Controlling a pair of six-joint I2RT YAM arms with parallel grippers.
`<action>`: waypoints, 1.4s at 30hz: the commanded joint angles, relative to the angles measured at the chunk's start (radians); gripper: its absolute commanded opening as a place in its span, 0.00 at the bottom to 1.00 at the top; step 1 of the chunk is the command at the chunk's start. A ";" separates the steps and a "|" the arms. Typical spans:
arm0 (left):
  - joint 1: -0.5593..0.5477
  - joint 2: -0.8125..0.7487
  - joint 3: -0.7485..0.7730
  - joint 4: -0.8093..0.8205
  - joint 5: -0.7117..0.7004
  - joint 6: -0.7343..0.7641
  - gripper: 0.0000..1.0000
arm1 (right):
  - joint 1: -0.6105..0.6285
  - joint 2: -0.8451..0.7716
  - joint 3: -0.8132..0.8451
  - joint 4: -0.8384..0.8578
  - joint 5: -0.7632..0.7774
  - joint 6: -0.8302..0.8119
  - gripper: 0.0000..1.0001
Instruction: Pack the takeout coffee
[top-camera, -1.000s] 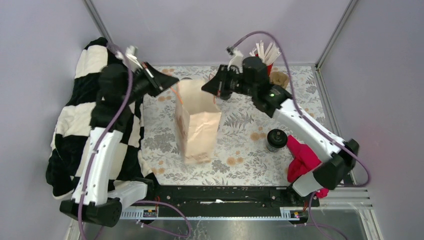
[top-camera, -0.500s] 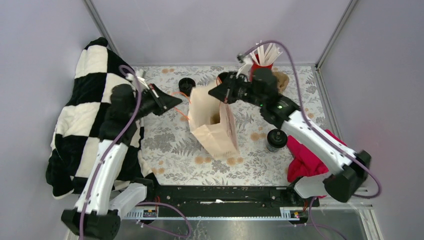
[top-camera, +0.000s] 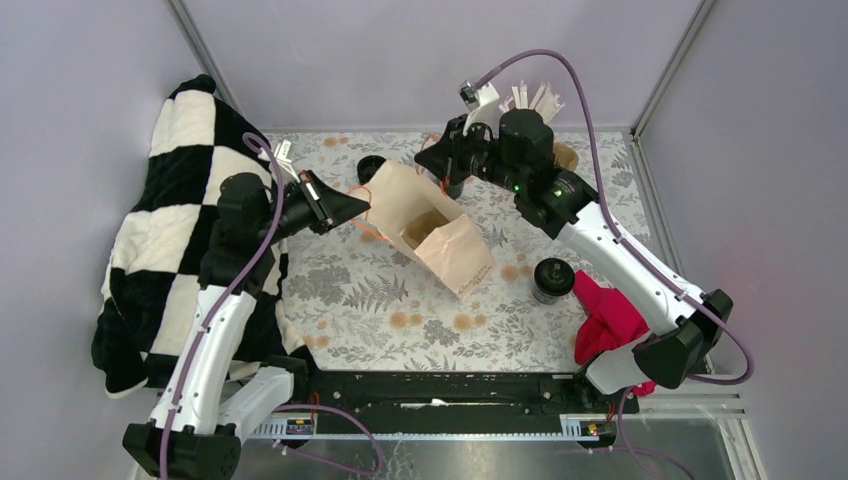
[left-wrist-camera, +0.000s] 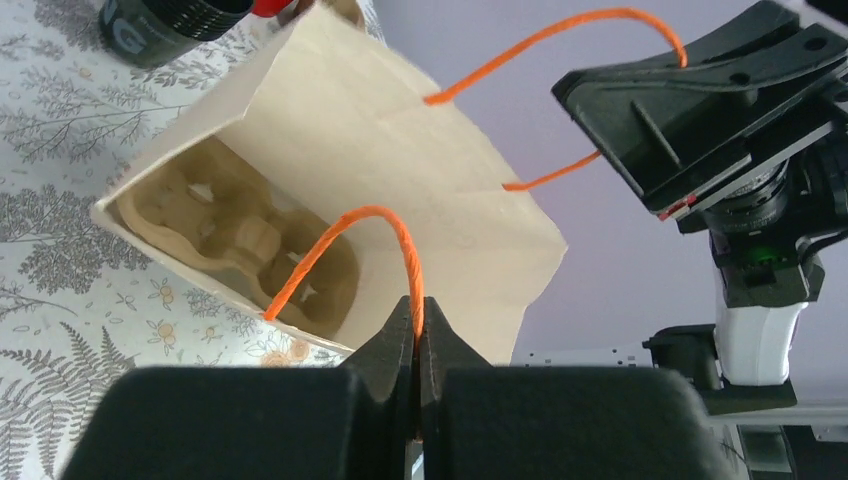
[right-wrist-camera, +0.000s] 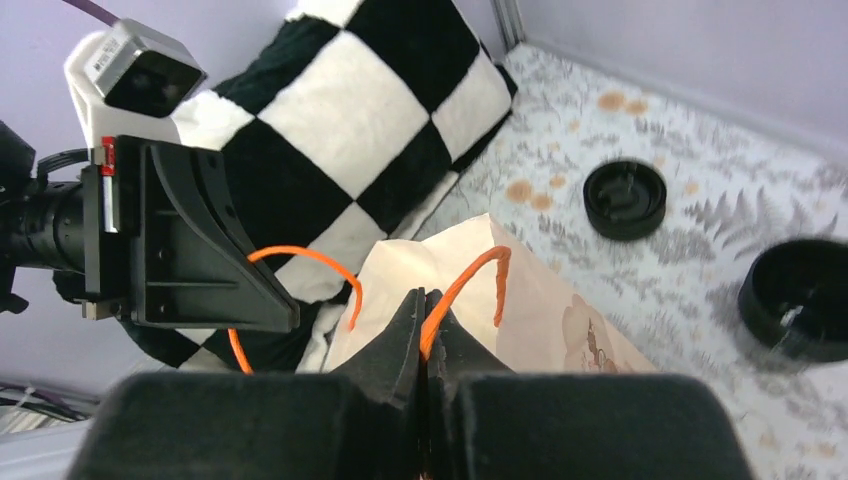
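The takeout coffee, a short black cup with a black lid, stands on the flowered cloth right of the bag, apart from both grippers. The brown paper bag leans with its open mouth up and to the left. A pulp cup carrier lies inside it. My left gripper is shut on one orange handle. At the bag's far side my right gripper is shut on the other orange handle.
A loose black lid and an open black cup sit behind the bag. A red cup of white sticks stands at the back. A checkered blanket lies left, a red cloth right.
The bag has gone from upright to leaning, its base swung right, its mouth pulled wider. Both grippers kept hold of the handles while they shifted.
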 joint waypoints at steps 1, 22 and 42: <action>0.002 -0.035 0.007 0.073 0.041 0.028 0.00 | 0.003 -0.011 0.031 0.097 -0.079 -0.164 0.00; -0.162 -0.317 -0.561 0.007 0.001 -0.004 0.00 | -0.011 0.125 -0.071 -0.041 -0.682 -0.778 0.00; -0.399 -0.210 -0.497 0.117 -0.023 0.123 0.00 | -0.044 0.054 -0.207 -0.107 -0.651 -0.740 0.06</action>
